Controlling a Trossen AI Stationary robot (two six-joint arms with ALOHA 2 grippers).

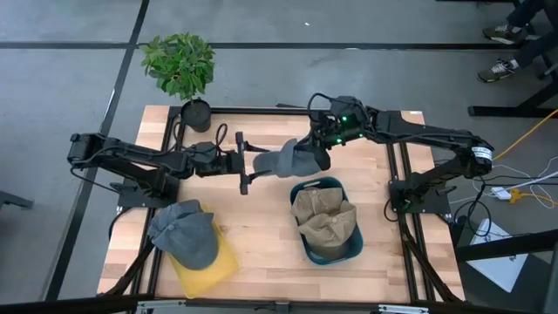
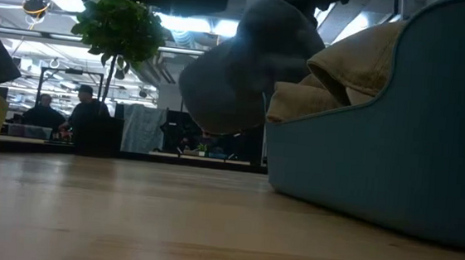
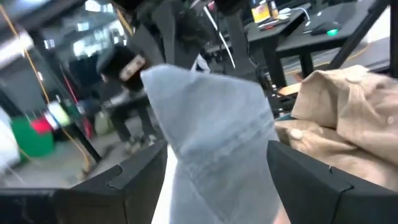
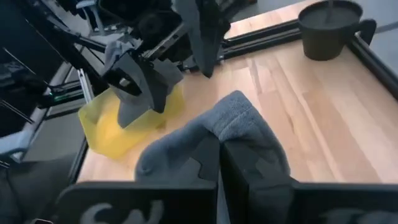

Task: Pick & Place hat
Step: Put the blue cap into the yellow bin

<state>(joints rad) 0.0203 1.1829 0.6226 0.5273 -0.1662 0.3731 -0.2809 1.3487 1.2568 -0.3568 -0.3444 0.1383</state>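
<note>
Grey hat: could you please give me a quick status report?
Right pincer shut on grey hat, held above the table. Left pincer open beside it. Blue basket already holds tan hats.

A hat (image 1: 295,160) hangs behind the basket (image 1: 344,251) (hats (image 1: 324,216) inside).

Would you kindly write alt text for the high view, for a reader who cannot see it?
Above a wooden table, the right gripper holds a grey fabric hat near the open left gripper. A teal bin holds tan hats; another grey cap lies on a yellow bin.
</note>
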